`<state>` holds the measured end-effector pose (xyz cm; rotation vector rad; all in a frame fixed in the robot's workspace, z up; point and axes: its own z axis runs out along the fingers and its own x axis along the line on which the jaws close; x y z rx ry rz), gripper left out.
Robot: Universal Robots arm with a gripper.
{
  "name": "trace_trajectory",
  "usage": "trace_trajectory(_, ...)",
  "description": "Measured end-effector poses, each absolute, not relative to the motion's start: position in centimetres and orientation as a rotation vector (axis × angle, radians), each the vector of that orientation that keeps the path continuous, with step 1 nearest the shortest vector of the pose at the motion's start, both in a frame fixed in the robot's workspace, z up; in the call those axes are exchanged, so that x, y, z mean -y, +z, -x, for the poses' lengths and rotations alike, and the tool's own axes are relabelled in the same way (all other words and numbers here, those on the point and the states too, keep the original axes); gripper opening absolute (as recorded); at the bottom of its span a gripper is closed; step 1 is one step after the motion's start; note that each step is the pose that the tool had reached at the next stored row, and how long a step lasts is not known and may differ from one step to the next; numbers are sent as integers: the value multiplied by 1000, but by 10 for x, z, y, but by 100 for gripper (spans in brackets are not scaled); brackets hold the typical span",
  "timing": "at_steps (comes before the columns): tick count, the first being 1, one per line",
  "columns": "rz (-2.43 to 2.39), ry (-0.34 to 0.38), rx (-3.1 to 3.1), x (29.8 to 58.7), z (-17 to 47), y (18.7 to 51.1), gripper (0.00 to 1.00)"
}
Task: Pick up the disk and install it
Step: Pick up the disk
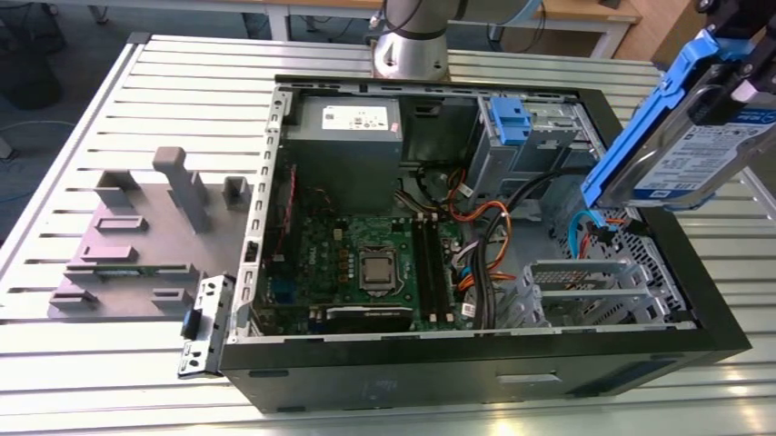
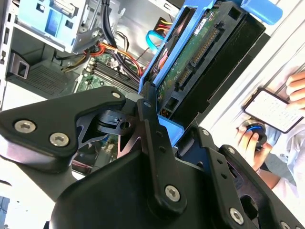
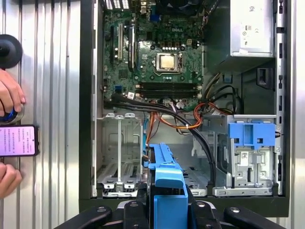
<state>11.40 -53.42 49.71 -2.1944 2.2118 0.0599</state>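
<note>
Above the open computer case (image 1: pixel 485 363), at the exterior view's right edge, the disk (image 1: pixel 697 136) hangs tilted in the air, its labelled face toward that camera and its blue carrier bracket (image 1: pixel 655 118) running along its upper and left edges. The gripper (image 2: pixel 157 129) is closed on the disk: in the second wrist view its black fingers (image 2: pixel 152 129) clamp the blue bracket near one end, with the drive's green circuit-board side and connector edge showing beyond them. In the first wrist view the bracket's blue end (image 3: pixel 167 191) sits between the black gripper links, directly over the case's lower rim. Well below and clear of the disk lies the open interior: the motherboard (image 1: pixel 363 263) on the floor of the case, the grey power supply (image 1: pixel 343 123) in the far corner, and the grey drive cage with its blue latch (image 3: pixel 251 134) against one side wall. Black and orange cables (image 3: pixel 186 119) cross the middle between board and cage. A perforated metal bay (image 1: pixel 588 291) sits near the case's corner, below the disk. Beside the case, on the slatted table (image 1: pixel 170 91), stands a grey fixture block (image 1: pixel 145 236). A person's hand (image 3: pixel 9 93) and a phone (image 3: pixel 18 140) are near the table's edge, apart from the case.
</note>
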Motion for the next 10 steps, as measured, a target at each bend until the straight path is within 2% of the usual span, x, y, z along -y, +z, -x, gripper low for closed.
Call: trace_trajectory(10, 2194, 60, -2212, 540, -114, 497, 37)
